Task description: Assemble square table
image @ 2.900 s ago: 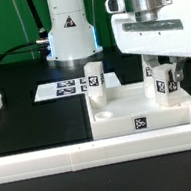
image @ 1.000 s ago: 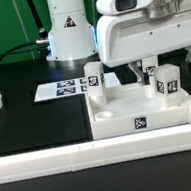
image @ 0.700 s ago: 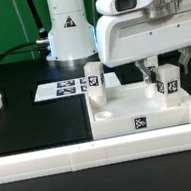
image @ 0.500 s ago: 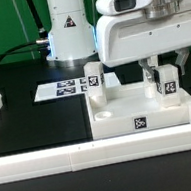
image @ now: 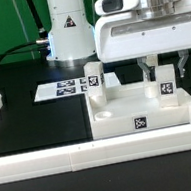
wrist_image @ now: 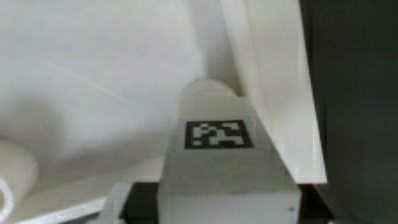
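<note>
Just behind the long white rail (image: 94, 155) at the near edge of the desk (image: 32, 120) lies the square table slab (image: 123, 119), toward the exterior view's right. At its near right corner the gripper (image: 166, 74) is closed partway on a white leg (image: 167, 89) that stands upright. A second leg (image: 94, 76) stands at the far left corner.

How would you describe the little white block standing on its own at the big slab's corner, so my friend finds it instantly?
Find the large white square slab in the middle. At its far corner on the exterior view's left a small white leg stands upright, tag facing the camera. Unlike the other leg, it has no gripper around it.
</note>
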`<state>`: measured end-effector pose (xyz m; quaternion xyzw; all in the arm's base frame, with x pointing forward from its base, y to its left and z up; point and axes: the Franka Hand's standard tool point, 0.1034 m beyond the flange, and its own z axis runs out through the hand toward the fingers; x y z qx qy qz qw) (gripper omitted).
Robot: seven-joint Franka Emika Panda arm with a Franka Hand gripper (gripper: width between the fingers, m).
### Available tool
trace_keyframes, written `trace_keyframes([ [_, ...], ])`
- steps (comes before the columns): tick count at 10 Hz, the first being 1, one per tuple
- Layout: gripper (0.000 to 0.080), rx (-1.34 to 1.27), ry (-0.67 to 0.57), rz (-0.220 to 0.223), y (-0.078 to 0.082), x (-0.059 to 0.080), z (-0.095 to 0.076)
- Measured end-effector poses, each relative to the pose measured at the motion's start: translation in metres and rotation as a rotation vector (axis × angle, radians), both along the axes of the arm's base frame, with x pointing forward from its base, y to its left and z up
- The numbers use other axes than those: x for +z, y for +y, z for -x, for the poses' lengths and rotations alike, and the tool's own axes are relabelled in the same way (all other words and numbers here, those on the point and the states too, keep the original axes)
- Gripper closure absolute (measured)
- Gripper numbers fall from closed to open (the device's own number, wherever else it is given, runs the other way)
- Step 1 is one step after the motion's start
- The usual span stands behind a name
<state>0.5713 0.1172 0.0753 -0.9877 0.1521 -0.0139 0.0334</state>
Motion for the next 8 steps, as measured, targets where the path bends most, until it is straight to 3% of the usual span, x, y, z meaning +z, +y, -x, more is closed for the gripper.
trace_keyframes([
  [8,0.0508,-0.719,0.045,-0.023,0.0021,-0.0018,0.0031],
])
